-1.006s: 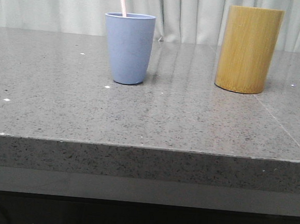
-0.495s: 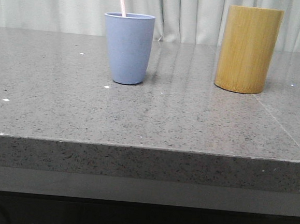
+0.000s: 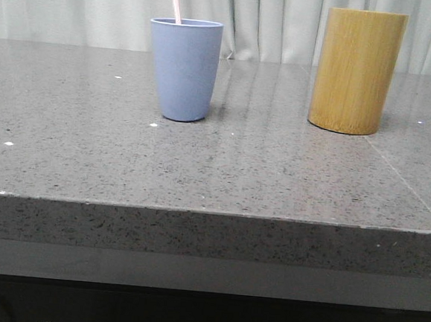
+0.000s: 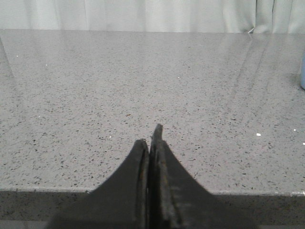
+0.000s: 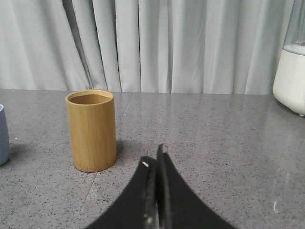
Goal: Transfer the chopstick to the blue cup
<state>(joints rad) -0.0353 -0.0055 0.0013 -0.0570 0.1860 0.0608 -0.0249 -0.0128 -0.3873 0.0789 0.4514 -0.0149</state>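
The blue cup (image 3: 184,69) stands upright on the grey stone table (image 3: 200,167) at centre-left. A thin pale pink chopstick (image 3: 174,1) sticks up out of it and leans left; only its upper part shows. The tan bamboo holder (image 3: 358,71) stands to the right, and the right wrist view (image 5: 91,130) shows nothing above its rim. My left gripper (image 4: 151,138) is shut and empty, low over the table's near edge. My right gripper (image 5: 155,155) is shut and empty, short of the holder. The cup's edge shows in the right wrist view (image 5: 3,136). Neither gripper shows in the front view.
A white rounded vessel (image 5: 290,78) stands at the far right of the table in the right wrist view. Pale curtains (image 3: 271,20) hang behind the table. The table's front edge (image 3: 211,213) runs across the front view.
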